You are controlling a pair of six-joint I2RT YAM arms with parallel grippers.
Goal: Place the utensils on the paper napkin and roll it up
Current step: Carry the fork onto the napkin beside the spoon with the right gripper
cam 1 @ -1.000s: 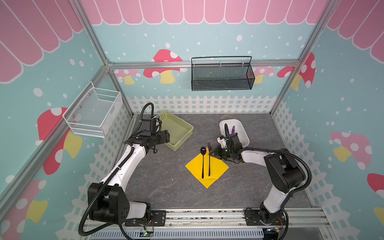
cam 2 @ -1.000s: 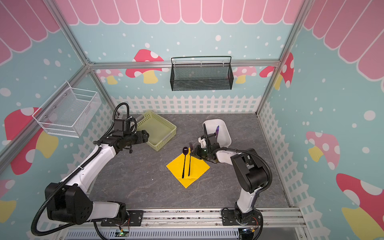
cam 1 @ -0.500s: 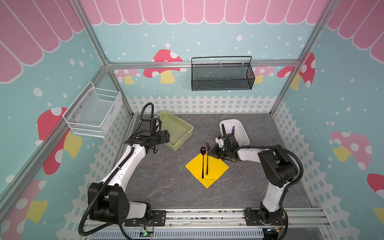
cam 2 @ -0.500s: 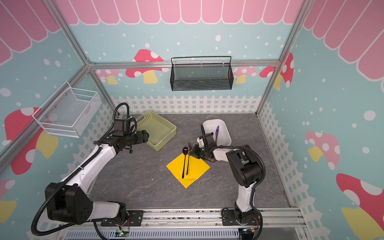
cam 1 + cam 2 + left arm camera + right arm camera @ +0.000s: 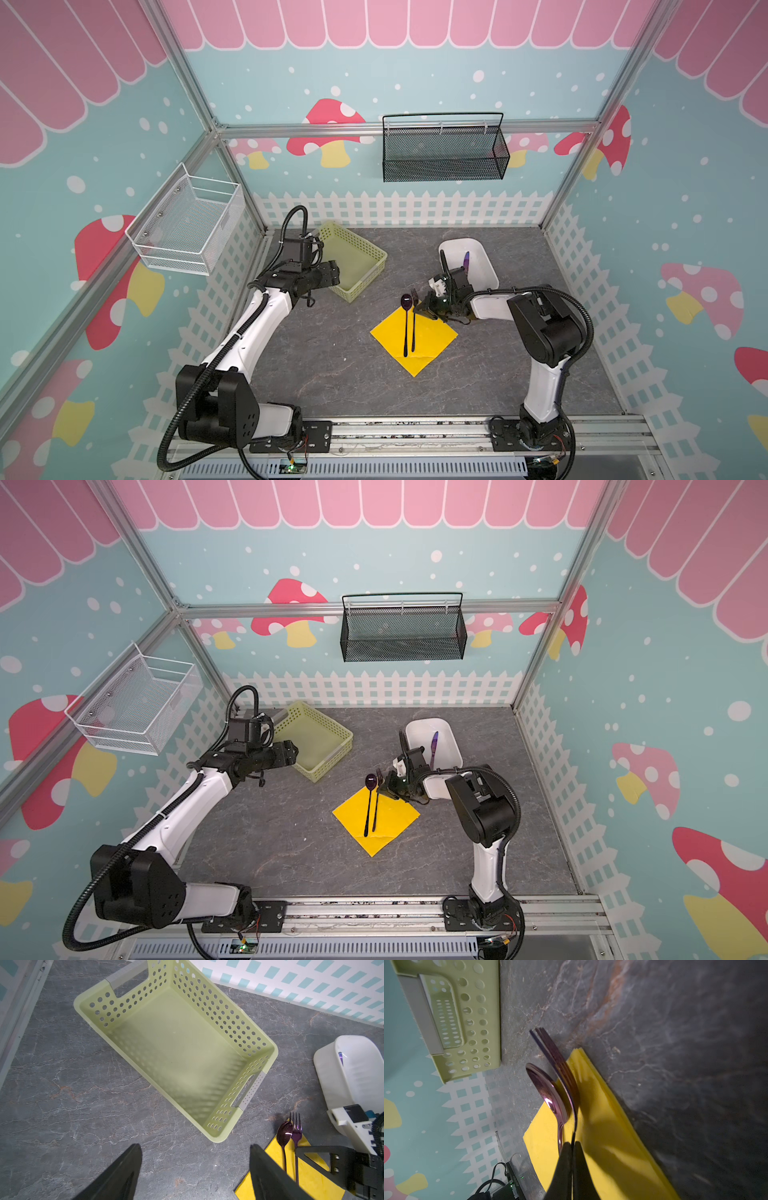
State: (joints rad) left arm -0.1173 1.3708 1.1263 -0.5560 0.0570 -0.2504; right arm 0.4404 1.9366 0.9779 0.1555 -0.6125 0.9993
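One napkin (image 5: 432, 345) is lying in the middle, carrying one spoon (image 5: 406, 328) and one fork (image 5: 414, 328) side by side, heads overhanging its far corner. The right gripper (image 5: 572, 1144) is pinching the fork, jaws closed. One knife (image 5: 466, 262) is sitting in the tub (image 5: 482, 253), far right. The left gripper (image 5: 194, 1146) is hovering wide open and empty, beside the basket (image 5: 376, 272).

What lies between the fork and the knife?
The right gripper, shut on the fork, and the white bin's wall; the knife lies inside it. Both top views show this.
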